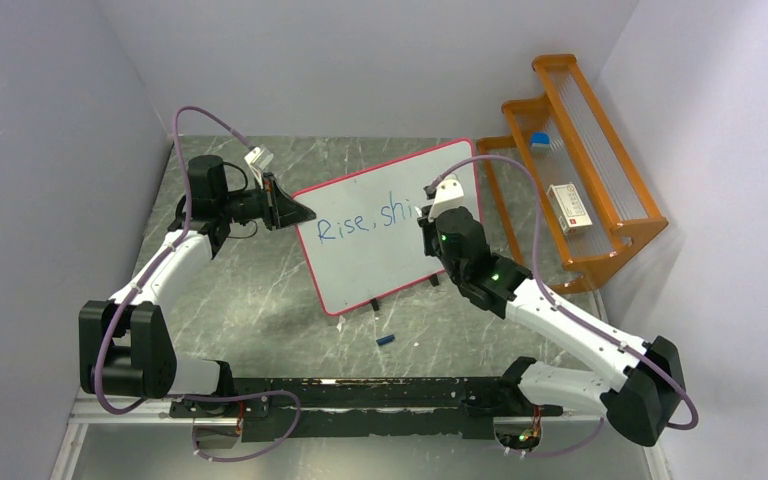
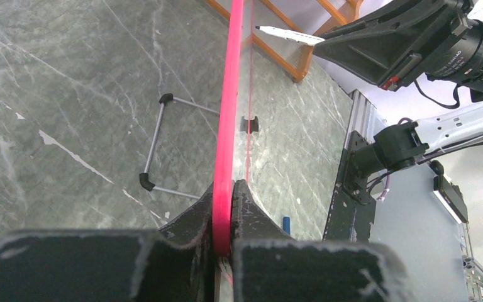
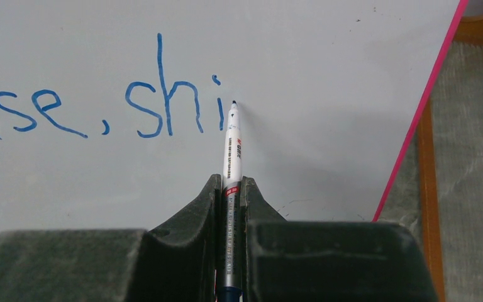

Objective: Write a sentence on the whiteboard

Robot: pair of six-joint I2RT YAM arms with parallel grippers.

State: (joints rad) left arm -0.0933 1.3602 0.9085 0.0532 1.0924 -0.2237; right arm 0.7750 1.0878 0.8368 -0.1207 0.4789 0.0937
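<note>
On the grey marbled table stands the white, pink-framed whiteboard, its left edge pinched by the left gripper; the right gripper clamps a white marker pen, tip just right of the blue handwritten sentence, "Rise, shi".

Blue sentence on white, pink-red-framed whiteboard; grey, white-veined table.

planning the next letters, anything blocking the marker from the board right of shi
Nothing visible: the whiteboard right of the marker, held in the right hand, is bare white up to its pink frame.
</note>
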